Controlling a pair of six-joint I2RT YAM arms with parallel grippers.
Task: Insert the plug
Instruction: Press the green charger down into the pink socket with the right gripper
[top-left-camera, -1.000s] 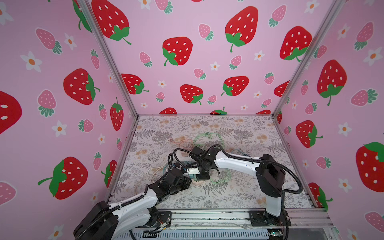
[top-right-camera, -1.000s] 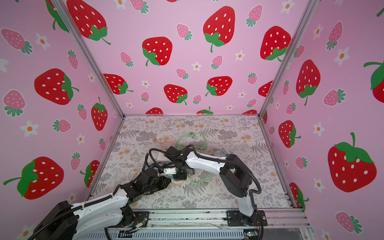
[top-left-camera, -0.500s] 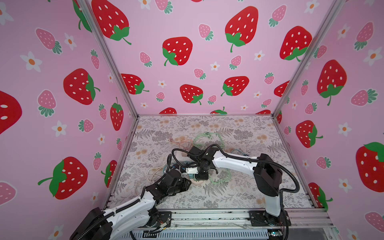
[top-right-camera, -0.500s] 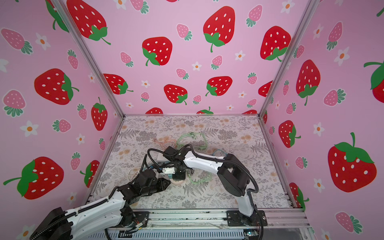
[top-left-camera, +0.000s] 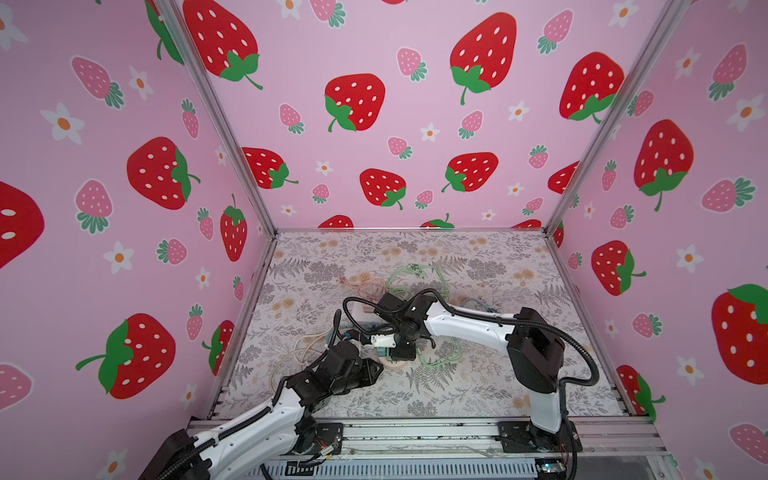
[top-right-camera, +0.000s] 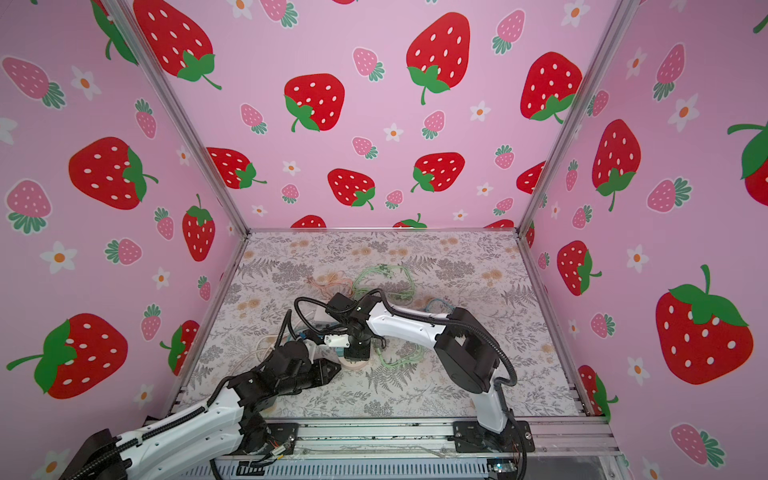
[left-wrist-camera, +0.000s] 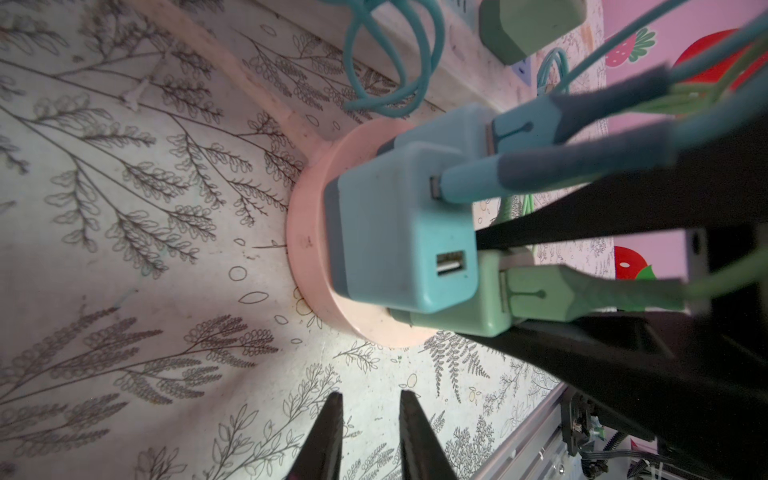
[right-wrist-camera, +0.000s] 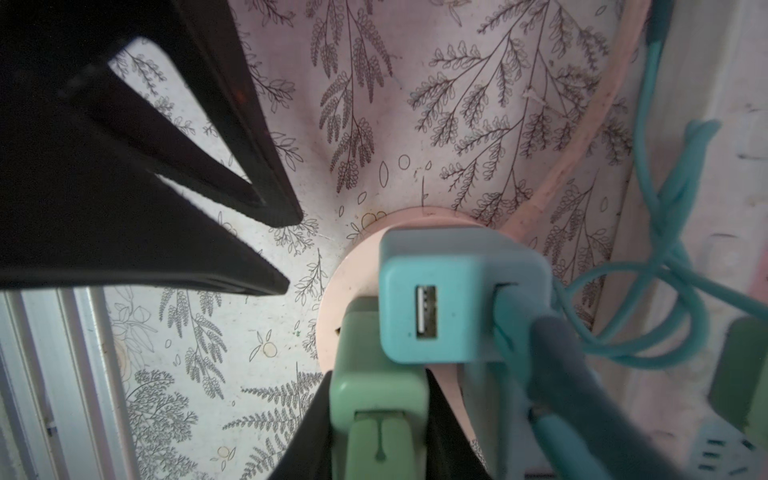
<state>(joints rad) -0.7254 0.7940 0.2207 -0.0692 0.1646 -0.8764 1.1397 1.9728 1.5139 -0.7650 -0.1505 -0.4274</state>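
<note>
gripping green plug (right-wrist-camera: 375, 390), right claw (right-wrist-camera: 378, 374); left claw (left-wrist-camera: 372, 395) slightly parted, touching nothing

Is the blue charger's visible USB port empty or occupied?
Empty: the USB port on the blue charger shows a bare slot, no connector.

With the pink round socket (top-left-camera: 392, 365) as dial centre in both top views, bare mat (top-left-camera: 415, 399) lies open from four to seven o'clock, down to the near rail (top-left-camera: 415, 432). At eight the left gripper (top-left-camera: 376, 370) sits near the rim, tips parted. The right gripper (top-left-camera: 402, 352), clamped on the green adapter (right-wrist-camera: 376, 386), covers twelve to two. Green cable loops (top-left-camera: 436, 365) clutter three, a cream cable (top-left-camera: 303, 345) lies at nine, and the power strip (top-left-camera: 362, 321) blocks eleven. Blue adapters (left-wrist-camera: 399, 232) fill most of the socket's face.
</note>
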